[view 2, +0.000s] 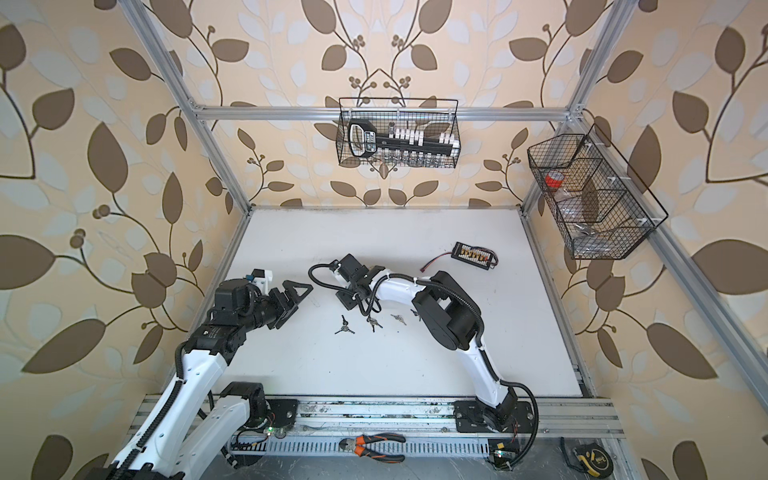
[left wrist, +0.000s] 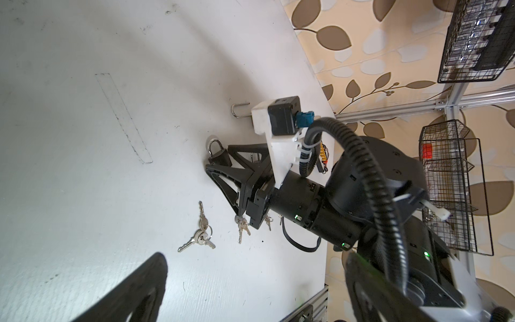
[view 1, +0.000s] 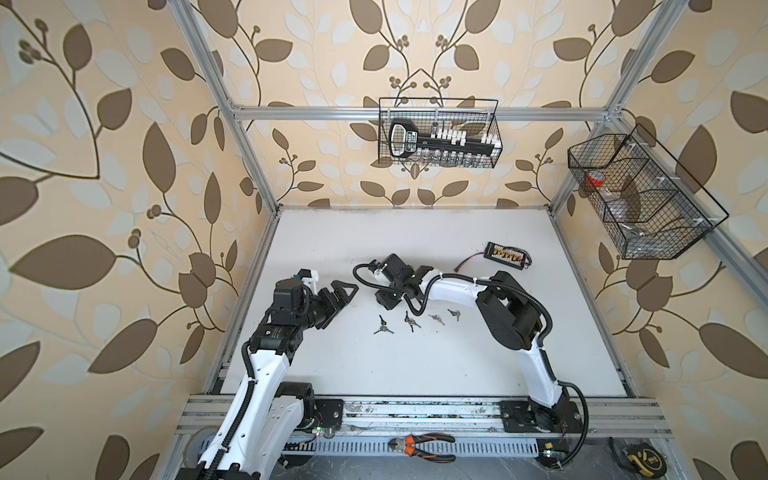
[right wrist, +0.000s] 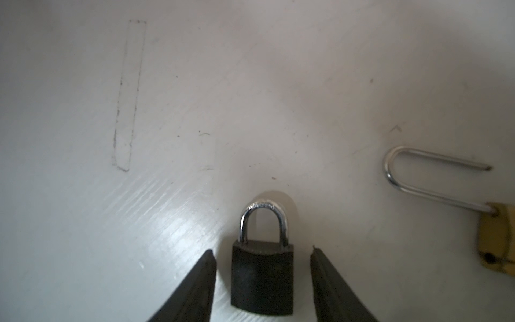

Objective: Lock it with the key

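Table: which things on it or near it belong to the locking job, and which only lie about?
Job: black padlock, between the open jaws of the right gripper; brass padlock, shackle open; four key bunches.

Lying about: connector board; pliers; tape measure; back basket and side basket, with their contents.

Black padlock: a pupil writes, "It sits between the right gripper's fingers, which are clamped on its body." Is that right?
No. The black padlock sits between the right gripper's fingers, but they are not clamped on it: the right wrist view shows a gap on each side of its body.
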You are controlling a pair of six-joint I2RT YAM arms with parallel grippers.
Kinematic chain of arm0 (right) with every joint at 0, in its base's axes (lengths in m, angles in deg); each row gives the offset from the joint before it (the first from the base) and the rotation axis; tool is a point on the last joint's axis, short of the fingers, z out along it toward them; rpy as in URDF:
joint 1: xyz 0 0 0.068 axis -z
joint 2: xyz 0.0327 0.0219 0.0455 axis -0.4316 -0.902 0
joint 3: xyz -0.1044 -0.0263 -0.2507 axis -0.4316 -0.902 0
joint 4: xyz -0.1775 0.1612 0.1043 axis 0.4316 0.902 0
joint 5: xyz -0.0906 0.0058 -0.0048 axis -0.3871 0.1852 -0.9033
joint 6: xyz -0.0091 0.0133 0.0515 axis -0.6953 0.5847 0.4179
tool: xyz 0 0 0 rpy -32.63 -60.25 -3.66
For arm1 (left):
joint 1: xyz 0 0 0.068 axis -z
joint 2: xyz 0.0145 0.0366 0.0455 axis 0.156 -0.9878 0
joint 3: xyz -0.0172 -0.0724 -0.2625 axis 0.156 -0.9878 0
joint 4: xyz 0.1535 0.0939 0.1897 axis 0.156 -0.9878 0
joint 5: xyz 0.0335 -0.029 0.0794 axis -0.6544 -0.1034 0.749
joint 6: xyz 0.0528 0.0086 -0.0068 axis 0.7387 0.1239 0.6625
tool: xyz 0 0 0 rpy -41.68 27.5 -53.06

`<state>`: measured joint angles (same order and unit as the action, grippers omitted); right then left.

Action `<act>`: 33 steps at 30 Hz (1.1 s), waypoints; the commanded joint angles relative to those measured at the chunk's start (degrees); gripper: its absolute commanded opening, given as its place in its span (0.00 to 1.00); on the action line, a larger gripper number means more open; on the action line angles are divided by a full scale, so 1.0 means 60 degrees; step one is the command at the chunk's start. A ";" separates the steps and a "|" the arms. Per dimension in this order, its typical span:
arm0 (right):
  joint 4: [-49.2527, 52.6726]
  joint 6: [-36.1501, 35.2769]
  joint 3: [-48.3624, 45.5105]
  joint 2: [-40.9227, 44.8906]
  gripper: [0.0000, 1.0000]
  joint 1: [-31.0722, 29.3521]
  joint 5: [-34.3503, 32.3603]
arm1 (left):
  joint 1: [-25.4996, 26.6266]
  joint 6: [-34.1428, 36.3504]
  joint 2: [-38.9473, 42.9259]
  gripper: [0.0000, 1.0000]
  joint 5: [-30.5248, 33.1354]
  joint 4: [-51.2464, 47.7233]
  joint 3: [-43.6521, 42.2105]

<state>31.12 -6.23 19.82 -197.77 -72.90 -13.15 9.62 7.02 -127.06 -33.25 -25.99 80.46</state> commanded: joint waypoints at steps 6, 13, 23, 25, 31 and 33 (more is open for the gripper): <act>-0.0130 -0.0173 -0.0128 0.0884 0.65 0.0131 -0.0354 | -0.0083 0.0598 0.0122 0.98 -0.0051 -0.0191 0.0384; -0.1832 -0.0359 -0.1643 0.2225 0.66 0.0827 0.0078 | 0.1001 0.0975 -0.0610 0.97 0.0701 0.0013 0.0932; -0.1543 -0.2289 -0.1198 0.1832 0.67 0.2029 0.1496 | 0.3764 0.0880 -0.1537 0.98 0.2441 0.0558 0.1070; -0.1093 -0.3168 -0.0873 0.1531 0.66 0.2237 0.1824 | 0.3793 0.0920 -0.1492 0.98 0.2398 0.0519 0.1044; 0.0829 -0.4724 0.0748 0.0371 0.61 0.2861 0.3136 | 0.3778 0.1597 -0.1225 0.99 0.2583 -0.0395 0.1369; 0.1219 -0.4938 0.1232 0.0057 0.61 0.2922 0.3157 | 0.3784 0.1795 -0.1152 0.99 0.2626 -0.0662 0.1486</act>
<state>31.49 -29.66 23.10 -195.10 -56.05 1.80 32.20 14.32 -135.50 -19.28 -27.41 86.10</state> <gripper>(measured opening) 0.613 0.987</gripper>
